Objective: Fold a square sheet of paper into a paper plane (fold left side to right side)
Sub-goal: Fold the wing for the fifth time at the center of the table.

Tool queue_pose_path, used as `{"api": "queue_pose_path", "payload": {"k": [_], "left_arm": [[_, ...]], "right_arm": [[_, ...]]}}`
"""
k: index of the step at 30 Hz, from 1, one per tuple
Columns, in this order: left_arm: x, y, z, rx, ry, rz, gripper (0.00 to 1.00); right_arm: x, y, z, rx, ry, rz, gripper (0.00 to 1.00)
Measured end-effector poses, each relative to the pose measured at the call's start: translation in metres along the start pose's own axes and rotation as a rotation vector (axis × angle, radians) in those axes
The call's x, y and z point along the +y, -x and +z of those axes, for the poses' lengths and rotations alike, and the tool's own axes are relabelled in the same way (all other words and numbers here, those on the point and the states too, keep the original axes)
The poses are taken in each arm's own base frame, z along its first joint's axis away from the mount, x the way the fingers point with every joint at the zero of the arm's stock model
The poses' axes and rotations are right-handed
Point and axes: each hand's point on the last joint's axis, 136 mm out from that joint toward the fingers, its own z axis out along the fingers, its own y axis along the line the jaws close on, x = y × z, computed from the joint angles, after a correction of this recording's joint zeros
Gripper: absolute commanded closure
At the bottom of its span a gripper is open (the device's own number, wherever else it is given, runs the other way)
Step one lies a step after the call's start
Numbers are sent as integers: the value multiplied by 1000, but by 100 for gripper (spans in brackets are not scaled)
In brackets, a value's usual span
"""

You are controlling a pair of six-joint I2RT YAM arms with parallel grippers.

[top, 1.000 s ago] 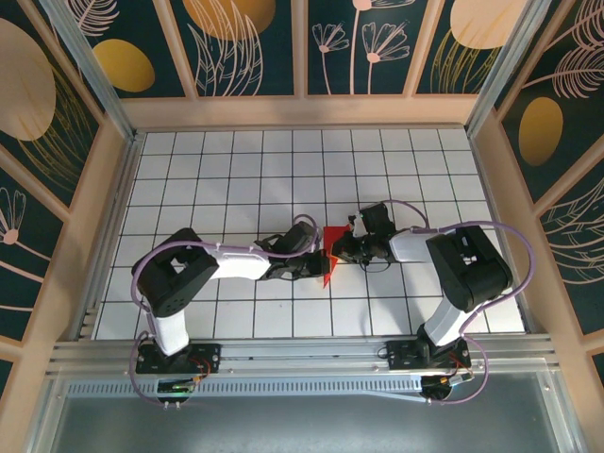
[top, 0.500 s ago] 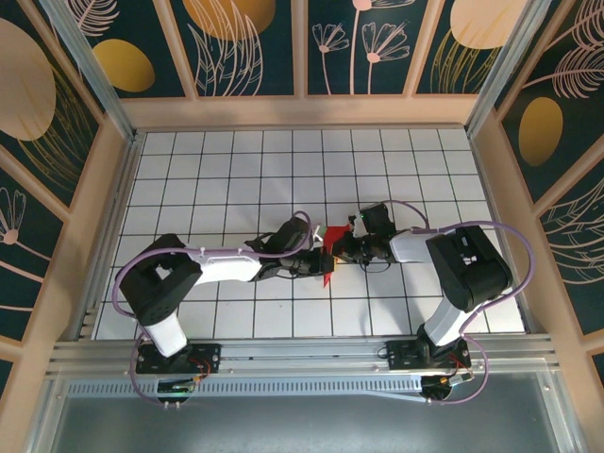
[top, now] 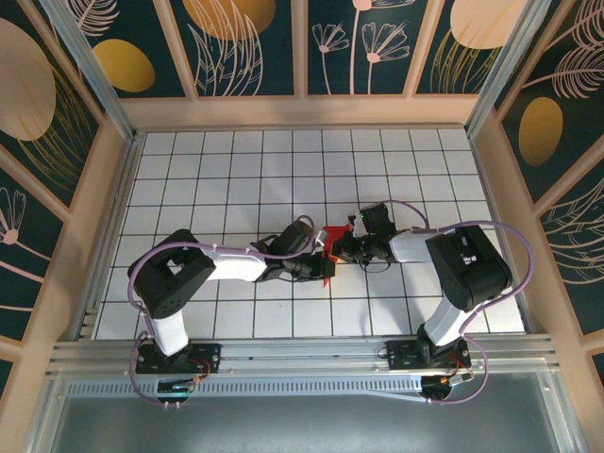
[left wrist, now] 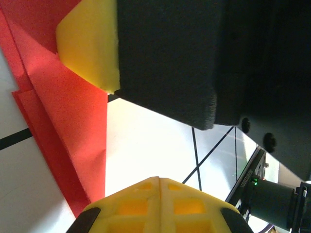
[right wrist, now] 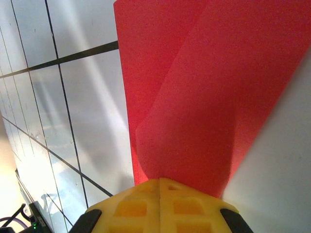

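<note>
Bright red paper [top: 332, 235] lies near the middle of the white gridded desk [top: 236, 160], a little nearer the near edge than the far one. The two arms reach in to meet over it, the left arm [top: 236, 262] from the left edge side and the right arm [top: 462, 264] from the right. The sheet is creased into overlapping layers (the left wrist view [left wrist: 63, 121] shows stepped edges), and one flap curls up off the desk [right wrist: 194, 97]. The left gripper [top: 316, 267] has its fingers pressed together, tips [left wrist: 159, 182] over bare desk just beside the paper's edge. The right gripper [top: 340, 250] is likewise pressed together, tips [right wrist: 159, 182] against the raised flap; whether a layer is pinched I cannot tell.
</note>
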Motion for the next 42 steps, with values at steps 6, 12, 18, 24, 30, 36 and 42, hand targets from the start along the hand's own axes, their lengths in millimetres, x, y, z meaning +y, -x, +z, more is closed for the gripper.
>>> {"api": "queue_pose_path", "payload": {"k": [6,12,18,24,30,36,42], "left_arm": [[10,-6,6,23,12,-18,100],[13,-8,9,31,13,-24,100],[15,-9,10,32,13,-34,100],[15,-10,10,29,10,-33,100],[16,-10,10,30,11,-33,100],[16,-10,10,30,12,-33,100],[18,-11,10,27,18,-35,100]], "right_arm": [[0,0,0,0,0,-1,100],[0,0,0,0,1,-3,100],[0,0,1,1,1,-4,100],[0,0,1,2,6,-5,100],[1,0,2,2,9,-6,100],[1,1,2,1,10,-7,100],[1,0,2,2,12,-8,100]]}}
